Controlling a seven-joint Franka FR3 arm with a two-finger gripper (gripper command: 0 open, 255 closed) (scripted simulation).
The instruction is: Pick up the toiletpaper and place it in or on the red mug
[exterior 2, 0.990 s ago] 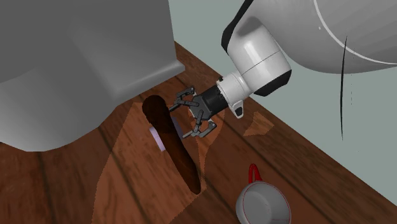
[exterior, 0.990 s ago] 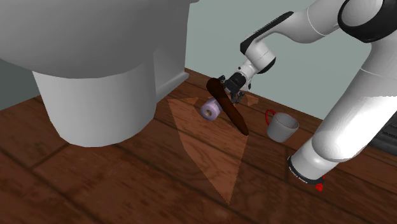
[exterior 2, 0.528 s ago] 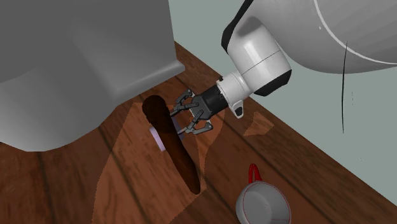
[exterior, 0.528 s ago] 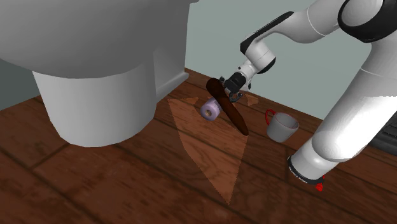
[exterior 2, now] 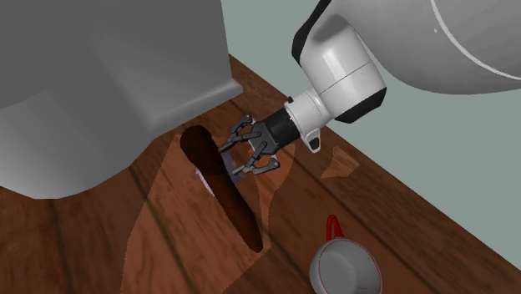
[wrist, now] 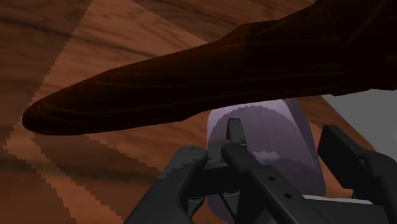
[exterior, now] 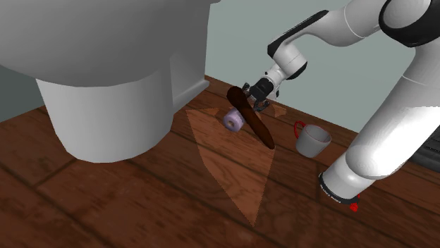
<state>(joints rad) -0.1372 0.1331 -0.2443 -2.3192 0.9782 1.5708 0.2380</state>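
The toilet stood at the shoulder view's left. Right of it, the pale purple roll lay on the wood floor, just beside a dark brown club. The gripper reached past the club with its fingers apart about the roll. The red-handled mug stood farther right.

floor: dark grained wood | toiletpaper: smooth, matt | toilet: smooth, matt

Flat, even light fills the shoulder view, the wrist view is dim, and a paler jagged-edged wedge narrows toward 6 o'clock on the floor.
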